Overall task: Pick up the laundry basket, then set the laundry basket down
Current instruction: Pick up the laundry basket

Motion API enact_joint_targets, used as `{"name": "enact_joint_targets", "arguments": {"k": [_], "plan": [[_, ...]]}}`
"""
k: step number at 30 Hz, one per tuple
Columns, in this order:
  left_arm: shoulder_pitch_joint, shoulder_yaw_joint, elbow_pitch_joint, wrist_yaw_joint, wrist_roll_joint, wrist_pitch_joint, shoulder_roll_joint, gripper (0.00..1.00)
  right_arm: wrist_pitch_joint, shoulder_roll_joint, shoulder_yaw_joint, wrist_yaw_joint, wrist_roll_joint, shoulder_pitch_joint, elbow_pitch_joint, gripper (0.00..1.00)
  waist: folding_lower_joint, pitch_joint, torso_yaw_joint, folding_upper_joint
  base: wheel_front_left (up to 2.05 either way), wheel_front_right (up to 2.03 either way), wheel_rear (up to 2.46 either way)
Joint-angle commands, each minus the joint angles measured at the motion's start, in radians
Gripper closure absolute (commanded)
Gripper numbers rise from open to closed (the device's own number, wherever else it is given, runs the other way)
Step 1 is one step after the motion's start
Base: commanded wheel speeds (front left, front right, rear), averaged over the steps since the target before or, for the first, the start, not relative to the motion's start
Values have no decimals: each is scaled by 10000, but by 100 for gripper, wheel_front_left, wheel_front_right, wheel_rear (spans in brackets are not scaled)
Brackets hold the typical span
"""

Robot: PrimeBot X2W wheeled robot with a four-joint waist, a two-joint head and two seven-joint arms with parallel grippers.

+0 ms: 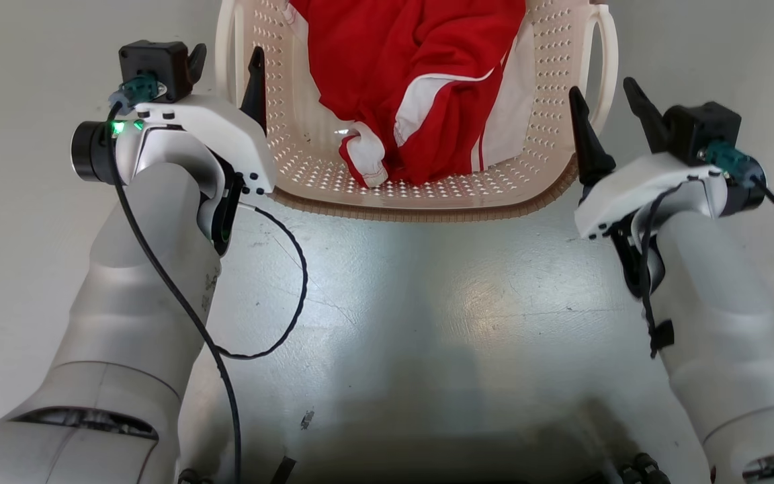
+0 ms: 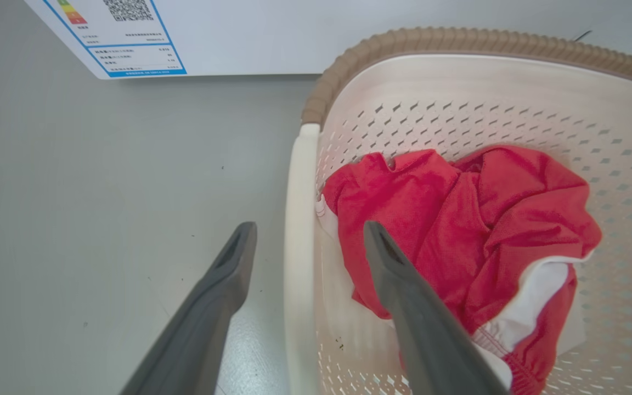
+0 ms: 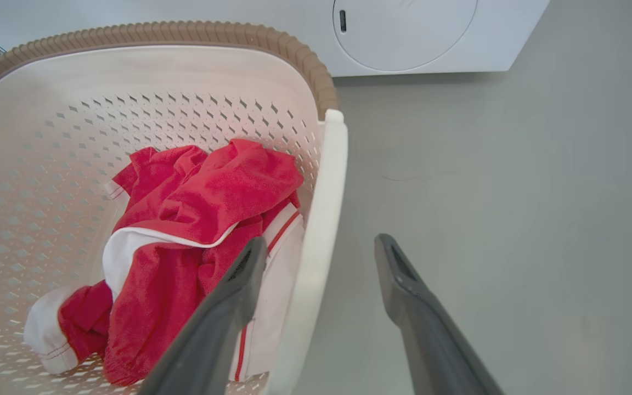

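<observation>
Both claws are spread. The left claw [image 1: 226,67] straddles the left handle [image 2: 299,247], and the right claw [image 1: 602,91] straddles the right handle [image 3: 321,219]. Between them the laundry basket [image 1: 333,161] sits on the floor [image 1: 427,302], holding a red garment [image 1: 394,67]. It looks light, stiff and probably slick, so pinching both handles evenly should keep it level. A washing machine [image 3: 404,33] stands beyond.

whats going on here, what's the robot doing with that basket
The robot is lining up to lift the basket with both arms. The left gripper and the right gripper are both open, each straddling a white side handle with one finger inside the basket and one outside. Nothing is gripped yet. The basket appears to rest on the floor in front of a washing machine, with a red and white garment inside.
</observation>
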State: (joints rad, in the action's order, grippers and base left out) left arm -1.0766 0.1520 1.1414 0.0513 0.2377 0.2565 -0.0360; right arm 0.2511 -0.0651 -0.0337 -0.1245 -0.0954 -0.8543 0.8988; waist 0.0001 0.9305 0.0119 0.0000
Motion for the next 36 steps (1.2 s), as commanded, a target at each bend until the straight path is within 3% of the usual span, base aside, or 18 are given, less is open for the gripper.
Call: {"name": "enact_joint_targets", "arguments": {"k": [1, 21, 36], "plan": [[21, -83, 5, -115, -82, 53, -305, 0, 107, 149, -206, -62, -121, 11, -5, 0, -1, 39, -4, 0, 0, 0, 0], [-850, 494, 1210, -171, -100, -484, -217, 0, 107, 149, -1030, -62, -1256, -1574, 2370, 0, -1, 31, 39, 0, 0, 0, 0], [-1189, 819, 1386, -243, -82, -812, -272, 0, 107, 149, -1832, -62, -2123, -2085, 2935, 0, -1, 258, 15, 0, 0, 0, 0]]}}
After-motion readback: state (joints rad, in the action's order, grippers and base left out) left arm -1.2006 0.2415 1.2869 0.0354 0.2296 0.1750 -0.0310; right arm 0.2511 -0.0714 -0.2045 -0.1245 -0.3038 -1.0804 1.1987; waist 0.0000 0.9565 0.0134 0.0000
